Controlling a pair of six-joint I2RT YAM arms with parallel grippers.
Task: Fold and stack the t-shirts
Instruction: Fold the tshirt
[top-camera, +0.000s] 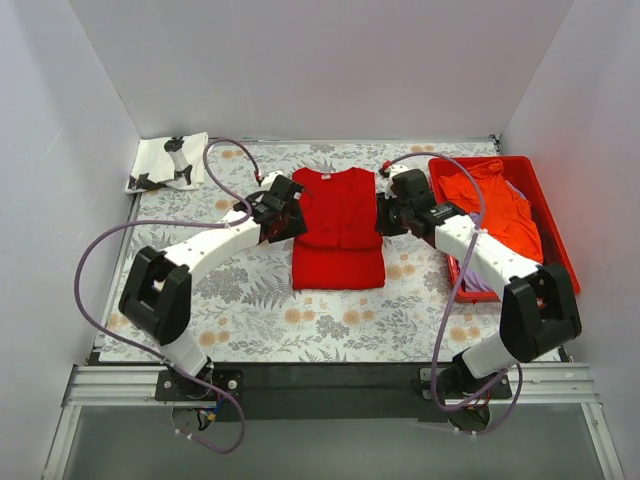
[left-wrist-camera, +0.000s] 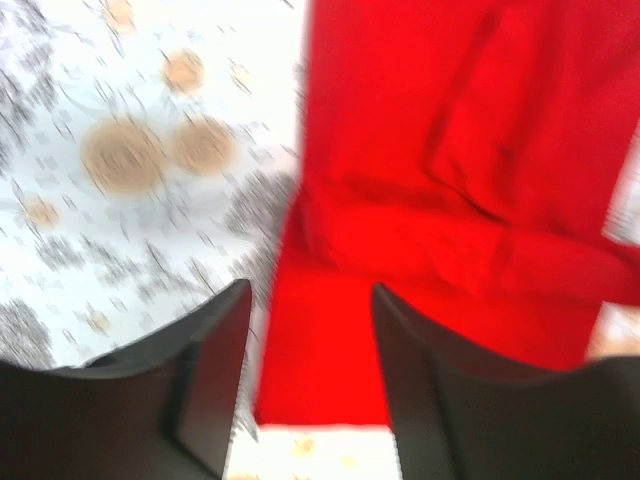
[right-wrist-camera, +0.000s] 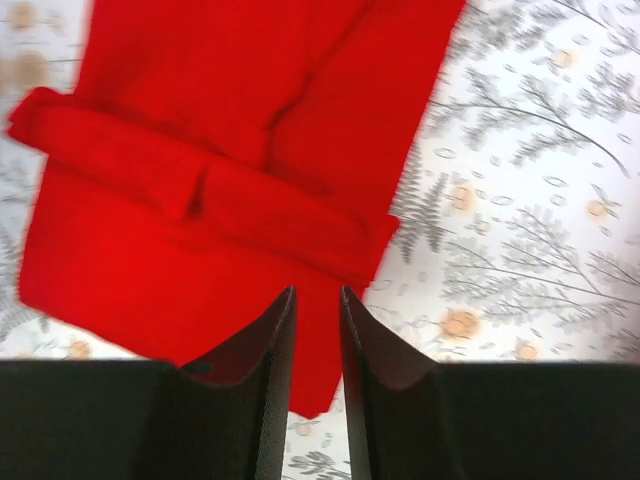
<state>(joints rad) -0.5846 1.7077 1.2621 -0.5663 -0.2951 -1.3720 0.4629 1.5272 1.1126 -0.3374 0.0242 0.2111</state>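
A bright red t-shirt (top-camera: 338, 230) lies flat in the middle of the floral cloth, its sleeves folded in over the body. My left gripper (top-camera: 290, 215) hovers at the shirt's left edge, open, and the red t-shirt (left-wrist-camera: 430, 150) shows below and between its fingers with nothing pinched. At the shirt's right edge, my right gripper (top-camera: 385, 215) has its fingers only a narrow gap apart. Through that gap the red t-shirt (right-wrist-camera: 200, 150) lies flat, and no cloth is held. A white t-shirt with black print (top-camera: 168, 162) lies at the far left corner. An orange t-shirt (top-camera: 495, 200) lies in the tray over a lavender one (top-camera: 478, 285).
A rigid red plastic tray (top-camera: 555, 215) stands along the right side, close to my right arm. The floral table cloth (top-camera: 250, 310) covers the work area, and white walls close it in on three sides. Purple cables loop off both arms.
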